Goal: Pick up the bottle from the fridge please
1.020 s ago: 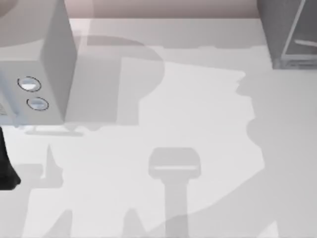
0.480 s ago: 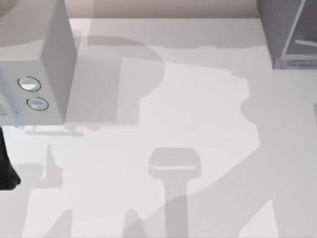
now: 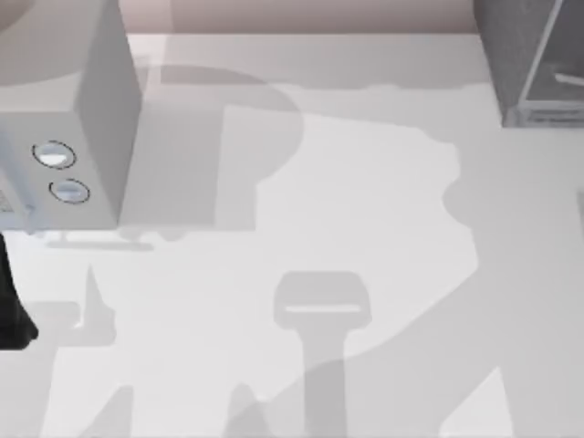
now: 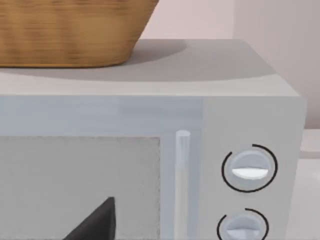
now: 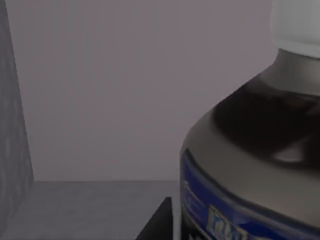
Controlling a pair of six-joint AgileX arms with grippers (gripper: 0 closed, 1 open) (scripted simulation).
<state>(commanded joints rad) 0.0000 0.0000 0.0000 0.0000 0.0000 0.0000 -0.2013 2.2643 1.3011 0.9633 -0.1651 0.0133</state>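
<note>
My R gripper: can't tell finger state. R wrist view has one dark finger tip point(image 5: 159, 220) low down, just beside the bottle point(image 5: 250, 165), contact or grip not readable. Bottle is very close to the cam, upright: white cap, dark brown shoulder, blue-and-white label band. It sits inside the fridge point(image 5: 80, 100) – grey floor, plain back wall, one grey side wall at the edge of the shot.

From the top view, fridge point(image 3: 534, 59) stands at the desk's far right corner, grey box w/ pale glassy panel and thin light edges. Desk point(image 3: 365, 210) is bare white across the middle, crossed by arm shadows.

My L gripper: can't tell finger state either. L wrist view gives one dark finger tip point(image 4: 97, 222) in front of the microwave point(image 4: 150, 115), facing its door. Microwave has a vertical handle and two round dials; a wicker basket point(image 4: 70, 30) rests on its top. In the top view the microwave point(image 3: 64, 109) sits at the desk's far left corner, and a dark piece of my L arm point(image 3: 11, 310) is at the left edge, near the microwave's front.
</note>
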